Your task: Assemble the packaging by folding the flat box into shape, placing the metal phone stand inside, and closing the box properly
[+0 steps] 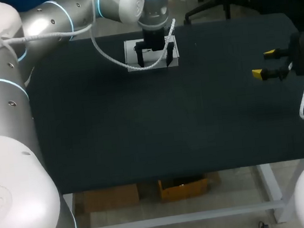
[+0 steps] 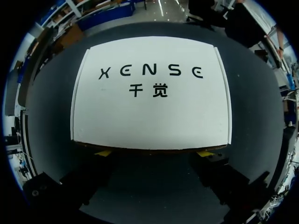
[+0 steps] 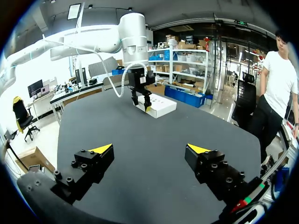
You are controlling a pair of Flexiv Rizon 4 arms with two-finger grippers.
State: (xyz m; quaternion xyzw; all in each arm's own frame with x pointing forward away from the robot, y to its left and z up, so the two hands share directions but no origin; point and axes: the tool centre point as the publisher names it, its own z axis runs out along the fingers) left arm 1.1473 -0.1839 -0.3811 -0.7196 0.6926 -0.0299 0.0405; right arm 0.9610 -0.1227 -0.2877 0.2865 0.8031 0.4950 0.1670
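White box (image 2: 152,116) closed, contents unseen; left fingers (image 2: 103,152) spread alongside.

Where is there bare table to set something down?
The table is bare from the white box to the near edge and across to the right gripper. Crowded only at the far middle, where the left gripper stands over the box.
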